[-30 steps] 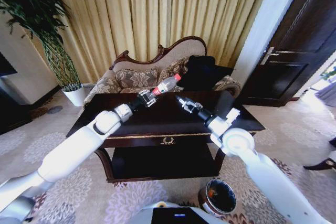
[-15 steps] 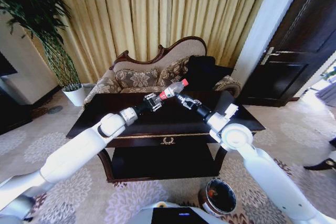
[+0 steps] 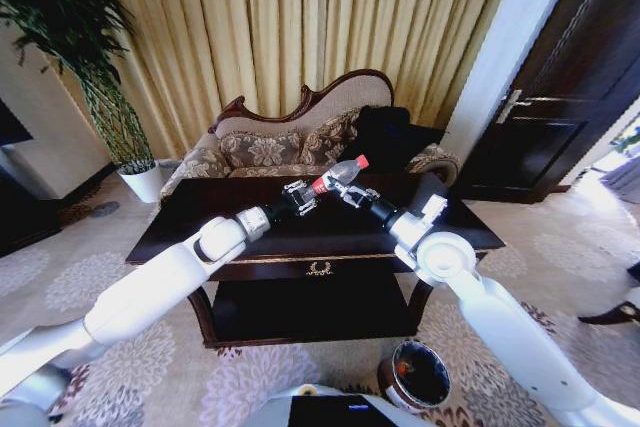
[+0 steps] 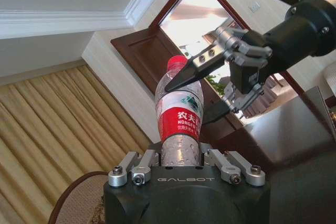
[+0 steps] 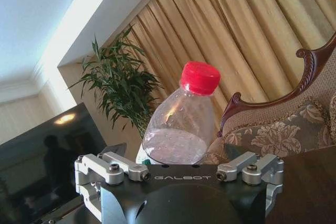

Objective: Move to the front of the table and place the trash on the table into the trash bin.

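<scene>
The robot stands at the front of the table (image 3: 250, 247), so the drive-up part looks done, and the first piece of trash is off the surface: the left gripper (image 3: 300, 196), just above centre frame in the head view, is clamped on the lower body of the plastic bottle (image 3: 336, 174), which tilts up and to the right with its red cap highest. In the left wrist view the bottle (image 4: 180, 121) rises from between that gripper's fingers (image 4: 131, 169), red label facing the camera. The right gripper (image 3: 357, 196) sits just right of the bottle over the table; seen from the left wrist its jaws are spread apart on either side of the bottle's upper part near the cap, not yet closed on it, which reads as a hand-over about to happen. In the right wrist view the bottle's clear shoulder and cap (image 5: 199, 77) loom just beyond the right gripper's body. The drop is left to do: the trash bin (image 3: 414, 375) stands on the patterned carpet at the lower right of the head view, well apart from the bottle. The dark glossy tabletop shows no other litter that I can make out. Behind it are a carved sofa (image 3: 300, 137), gold curtains (image 3: 300, 27), a tall potted plant (image 3: 90, 77) at upper left, and a dark wooden door (image 3: 560, 97) at right.
</scene>
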